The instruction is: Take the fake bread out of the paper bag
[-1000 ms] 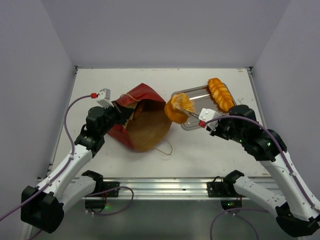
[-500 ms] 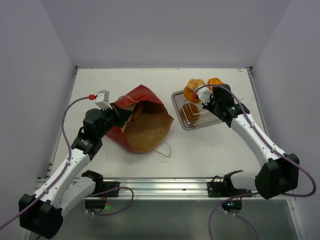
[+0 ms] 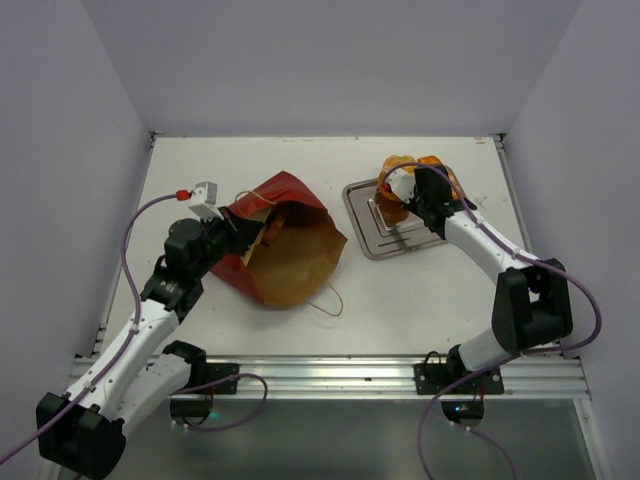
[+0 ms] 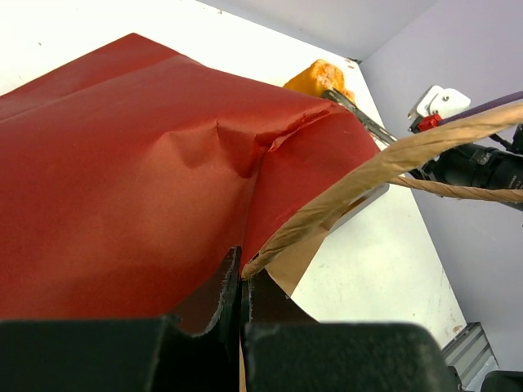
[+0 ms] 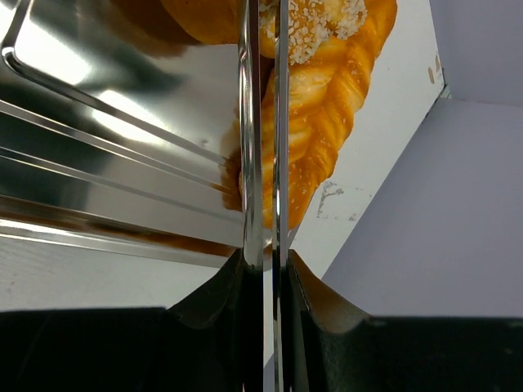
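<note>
Paper bag (image 3: 295,262) mouth open; tray (image 3: 375,240) far end blocked w/ bread (image 3: 390,165).

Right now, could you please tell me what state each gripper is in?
The left gripper is shut on the paper bag, at its rim.
The right gripper is shut on metal tongs that hold the round bun.

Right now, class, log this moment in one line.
left gripper: shut on dark red paper bag rim | right gripper: shut on metal tongs holding round orange toy bun

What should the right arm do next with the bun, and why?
Probably open the right jaws and release the bun: it is at the metal tray's far end beside the braided loaf, already out of the paper bag.
</note>
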Motion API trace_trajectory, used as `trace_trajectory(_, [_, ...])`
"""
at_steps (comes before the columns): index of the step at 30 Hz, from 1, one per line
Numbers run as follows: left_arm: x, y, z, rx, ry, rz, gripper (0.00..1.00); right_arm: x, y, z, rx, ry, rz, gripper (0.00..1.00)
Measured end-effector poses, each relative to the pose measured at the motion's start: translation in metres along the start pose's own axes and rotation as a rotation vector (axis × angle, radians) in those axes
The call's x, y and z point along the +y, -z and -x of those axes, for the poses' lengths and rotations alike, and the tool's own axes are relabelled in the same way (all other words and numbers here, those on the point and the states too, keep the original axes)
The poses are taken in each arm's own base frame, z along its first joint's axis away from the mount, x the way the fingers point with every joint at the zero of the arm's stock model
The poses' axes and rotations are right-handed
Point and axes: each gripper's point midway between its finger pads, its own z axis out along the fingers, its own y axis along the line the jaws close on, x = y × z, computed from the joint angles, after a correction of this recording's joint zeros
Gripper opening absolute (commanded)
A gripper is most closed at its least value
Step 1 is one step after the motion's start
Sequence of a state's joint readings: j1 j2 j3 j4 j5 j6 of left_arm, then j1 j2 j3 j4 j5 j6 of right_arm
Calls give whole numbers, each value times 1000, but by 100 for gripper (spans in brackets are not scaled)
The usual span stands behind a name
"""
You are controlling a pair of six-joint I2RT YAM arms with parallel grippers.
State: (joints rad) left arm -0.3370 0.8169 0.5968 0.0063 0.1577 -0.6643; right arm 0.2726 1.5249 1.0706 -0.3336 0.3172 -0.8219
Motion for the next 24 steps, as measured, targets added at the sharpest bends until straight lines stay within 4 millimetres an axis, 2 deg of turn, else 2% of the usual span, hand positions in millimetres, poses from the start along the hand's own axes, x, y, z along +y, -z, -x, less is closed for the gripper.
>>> trace_trajectory(6, [0, 0, 0, 2, -4, -1, 0, -5, -7, -11, 19, -2, -19, 15])
trace_trajectory(13, [0, 1, 0, 1, -3, -2, 0, 6, -11, -23, 44, 14, 3, 39])
trace_trajectory(16, [0, 1, 0, 2, -3, -2, 0, 7, -11, -24, 44, 7, 6, 45])
trace_trajectory(21, [0, 1, 0, 2, -3, -2, 0, 14, -6, -26, 36, -30, 58, 48])
trace_trajectory(24, [0, 1, -1, 3, -3, -2, 0, 10, 2, -21, 15, -58, 75, 48])
